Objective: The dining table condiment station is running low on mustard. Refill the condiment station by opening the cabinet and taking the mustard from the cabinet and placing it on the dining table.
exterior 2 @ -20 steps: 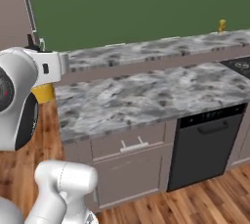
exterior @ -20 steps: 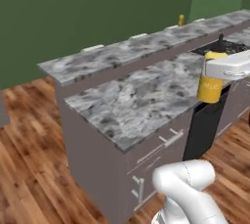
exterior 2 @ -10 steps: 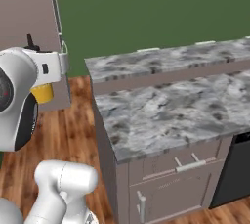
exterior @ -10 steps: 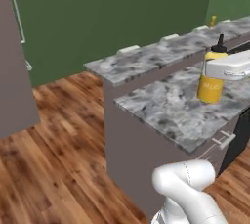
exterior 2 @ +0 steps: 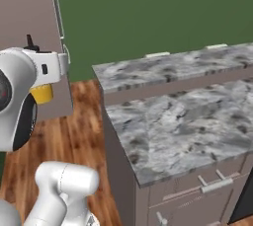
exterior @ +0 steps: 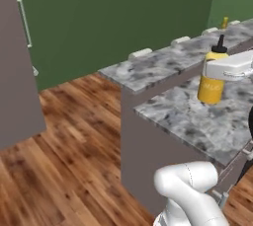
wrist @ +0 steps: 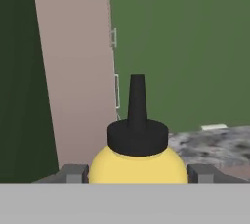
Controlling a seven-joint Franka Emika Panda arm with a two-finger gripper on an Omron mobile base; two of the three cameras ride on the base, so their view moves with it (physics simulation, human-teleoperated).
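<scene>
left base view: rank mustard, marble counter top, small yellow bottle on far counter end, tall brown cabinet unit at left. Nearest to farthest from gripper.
1. mustard, held in the gripper, at right.
2. marble counter top, just below and behind the bottle.
3. tall brown cabinet unit, across the wood floor at far left.
4. small yellow bottle, upper right, far along the counter.

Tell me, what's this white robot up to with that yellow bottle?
The arm's gripper is shut on the mustard, a yellow squeeze bottle with a black nozzle, and holds it upright in the air beside the marble counters. It has not set the bottle down yet. The higher marble top is the dining table, where the mustard is meant to go. A tall brown cabinet stands against the green wall.
</scene>
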